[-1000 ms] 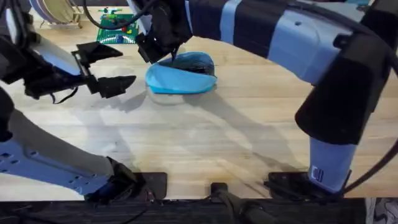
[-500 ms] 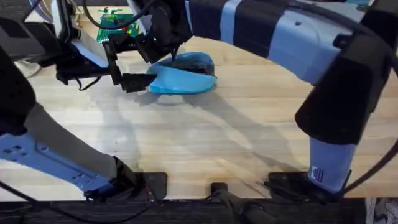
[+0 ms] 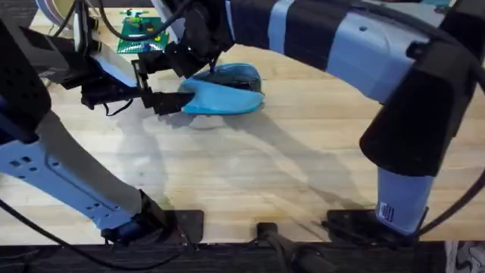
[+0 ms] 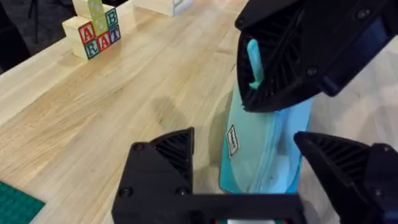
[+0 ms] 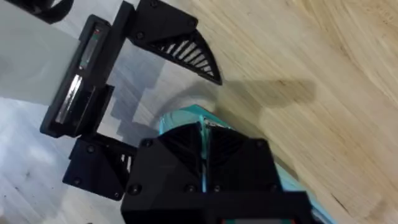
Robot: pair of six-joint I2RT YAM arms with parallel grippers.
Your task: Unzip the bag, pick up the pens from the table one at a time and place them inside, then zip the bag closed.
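Overhead view, near edge: both arm bases sit at the bottom of the large light wood-grain table (image 3: 250,174). The left arm rises from the lower left and the right arm, grey-blue and black, rises from the lower right and reaches across to the far middle.

Mid-table: bare wood with the arms' shadows on it.

Far middle: the light blue oblong soft fabric pouch (image 3: 221,92) lies on the table, with a darker patch on its top toward the far side. In the left wrist view the pouch (image 4: 264,155) shows a small white label on its side.

Left gripper (image 3: 161,83): black fingers spread wide, one on the near side and one on the far side of the pouch's left end, not clamped on it. The left wrist view gives the same reading: the left gripper (image 4: 249,158) has its two fingers well apart, with the pouch end lying in the gap between them.

Right gripper (image 3: 198,62): comes down onto the top of the pouch near its left end. In the right wrist view its fingers (image 5: 230,149) are drawn narrow together, pinching something at the pouch top (image 5: 186,119); whether that is the zipper pull I cannot tell.

Far left, beyond the grippers: a flat green studded base plate (image 3: 142,32) with small coloured pieces. Left wrist view also shows wooden alphabet blocks (image 4: 94,28) stacked on the table, well apart from the pouch.
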